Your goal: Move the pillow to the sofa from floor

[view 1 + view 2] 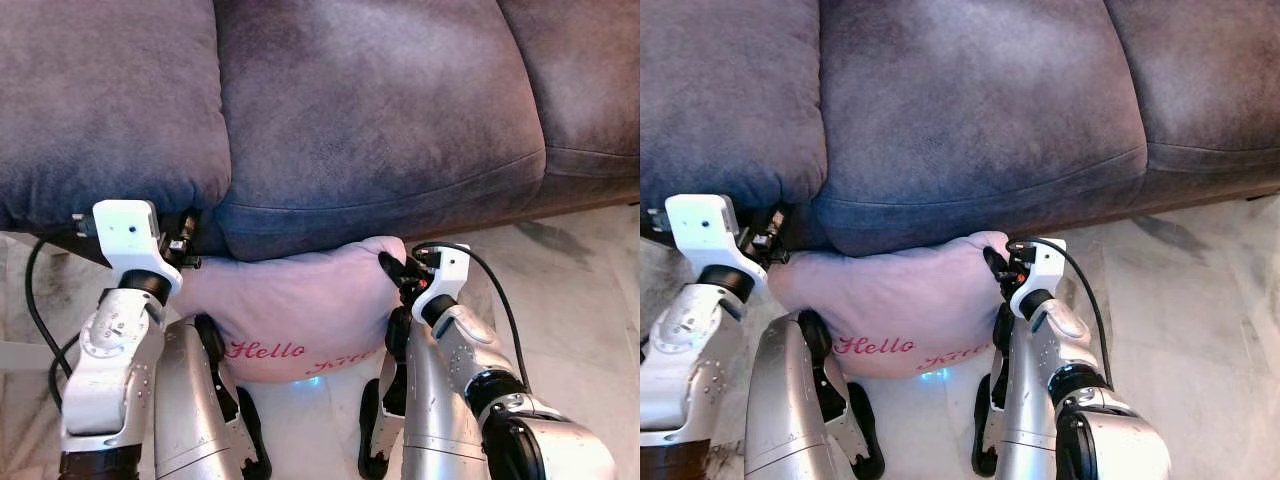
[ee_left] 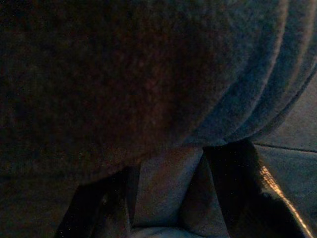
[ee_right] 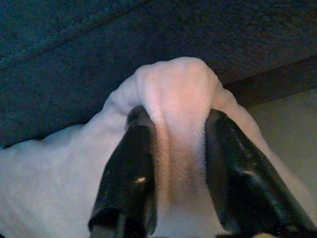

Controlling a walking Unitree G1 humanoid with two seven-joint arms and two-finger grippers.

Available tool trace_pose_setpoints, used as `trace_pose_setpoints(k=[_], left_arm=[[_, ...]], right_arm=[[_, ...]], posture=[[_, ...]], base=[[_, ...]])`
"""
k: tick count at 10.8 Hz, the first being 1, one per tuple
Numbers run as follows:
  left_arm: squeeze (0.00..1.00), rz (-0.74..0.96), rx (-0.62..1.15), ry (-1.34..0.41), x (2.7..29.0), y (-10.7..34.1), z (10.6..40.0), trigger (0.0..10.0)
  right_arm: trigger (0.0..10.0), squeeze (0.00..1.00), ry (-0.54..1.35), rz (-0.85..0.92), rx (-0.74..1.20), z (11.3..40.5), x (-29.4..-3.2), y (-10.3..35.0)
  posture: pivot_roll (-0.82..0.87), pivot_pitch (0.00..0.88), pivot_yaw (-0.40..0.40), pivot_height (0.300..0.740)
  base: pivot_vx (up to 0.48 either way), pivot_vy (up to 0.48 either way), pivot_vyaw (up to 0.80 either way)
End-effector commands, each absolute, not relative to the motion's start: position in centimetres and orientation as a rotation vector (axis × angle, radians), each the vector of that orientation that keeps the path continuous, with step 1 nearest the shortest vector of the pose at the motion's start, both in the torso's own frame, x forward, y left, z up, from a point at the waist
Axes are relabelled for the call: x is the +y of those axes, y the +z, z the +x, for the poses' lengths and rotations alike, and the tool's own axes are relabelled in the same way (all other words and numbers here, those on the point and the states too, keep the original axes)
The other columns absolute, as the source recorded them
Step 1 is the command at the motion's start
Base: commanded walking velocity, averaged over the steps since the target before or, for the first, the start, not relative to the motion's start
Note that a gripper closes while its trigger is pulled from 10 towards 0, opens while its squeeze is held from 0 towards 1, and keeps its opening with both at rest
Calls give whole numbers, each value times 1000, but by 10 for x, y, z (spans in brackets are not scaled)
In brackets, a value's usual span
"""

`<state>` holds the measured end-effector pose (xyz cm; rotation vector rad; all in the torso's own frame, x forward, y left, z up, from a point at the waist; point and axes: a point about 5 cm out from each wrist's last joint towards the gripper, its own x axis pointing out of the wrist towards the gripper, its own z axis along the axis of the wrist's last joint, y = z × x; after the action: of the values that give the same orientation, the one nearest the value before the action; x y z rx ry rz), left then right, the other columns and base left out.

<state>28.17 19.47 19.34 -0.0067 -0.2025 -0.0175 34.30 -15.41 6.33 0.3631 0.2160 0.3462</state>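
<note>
We see the pink pillow [image 1: 290,315] held up between our two grippers, pressed against the front edge of the grey sofa [image 1: 370,120], just under the seat cushions. It carries red script reading "Hello" and a second word that the pillow's curve partly hides. The pillow's lower part hangs in front of our silver legs [image 1: 190,400], above the pale marble floor [image 1: 570,300].

The right gripper [image 3: 173,148] has its two black fingers [image 3: 131,163] closed on a bunched corner of the pillow; a thick fold of pink cloth fills the gap between the jaws and bulges out past the fingertips. Straight beyond those fingertips lies the dark underside of the sofa cushion, and to one side of the jaws a strip of pale floor.

The left gripper [image 1: 185,245] sits at the pillow's other corner, tucked into the seam between two sofa cushions. In the head views its fingers are buried between cushion and pillow. Its wrist view is very dark: we make out two dark fingers [image 2: 233,183] with a pale wedge of cloth between them, and the rounded sofa cushion close ahead of the jaws. We cannot tell how far these jaws stand apart or whether they truly grip the cloth.

A black cable [image 1: 35,300] loops beside the left arm.
</note>
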Motion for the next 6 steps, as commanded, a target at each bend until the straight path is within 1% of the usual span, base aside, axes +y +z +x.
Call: trace_pose_setpoints(k=[1,4,6], left_arm=[[0,-7,-249,87,212,199,280,10000],[0,-39,-232,111,213,187,291,10000],[0,-59,-226,107,209,180,300,10000]], right_arm=[[0,0,339,361,231,337,-154,56],[0,0,334,367,218,338,-153,57],[0,0,328,341,205,337,-158,57]], posture=[[181,333,-36,473],[160,268,-47,473],[140,222,-47,473]], base=[[0,0,0],[0,0,0],[0,0,0]])
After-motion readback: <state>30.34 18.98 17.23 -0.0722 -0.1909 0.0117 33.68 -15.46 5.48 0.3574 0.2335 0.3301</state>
